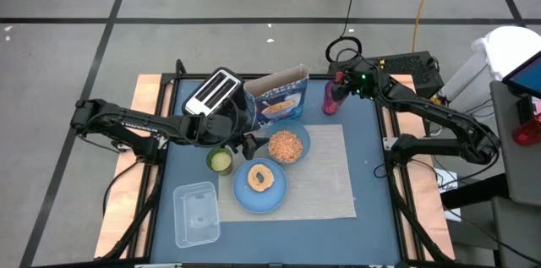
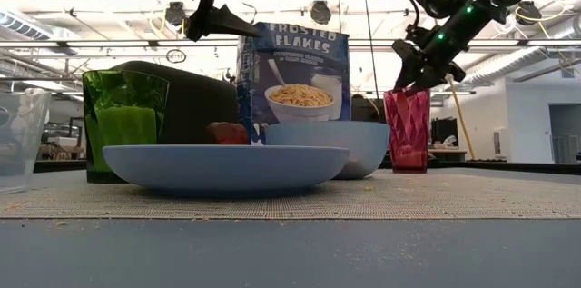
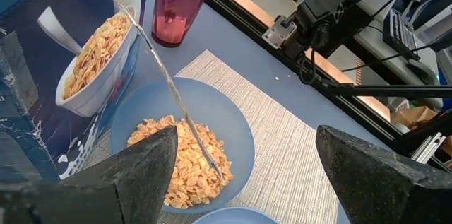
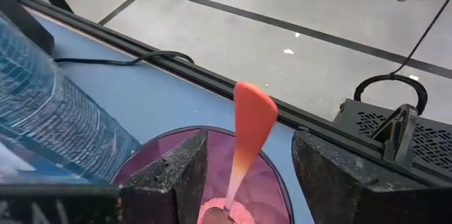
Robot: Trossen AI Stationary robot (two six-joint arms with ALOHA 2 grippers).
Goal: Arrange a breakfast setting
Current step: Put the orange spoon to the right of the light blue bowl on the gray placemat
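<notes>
Left of centre in the overhead picture, your left gripper hangs with its fingers spread and empty, just left of the blue bowl of cereal on the beige placemat. Below that bowl sits the light-blue plate carrying a bagel half. The cereal box stands at upper centre. At upper right, your right gripper is over the purple cup, fingers parted either side of the orange spoon handle standing in it; you cannot tell whether they touch it.
</notes>
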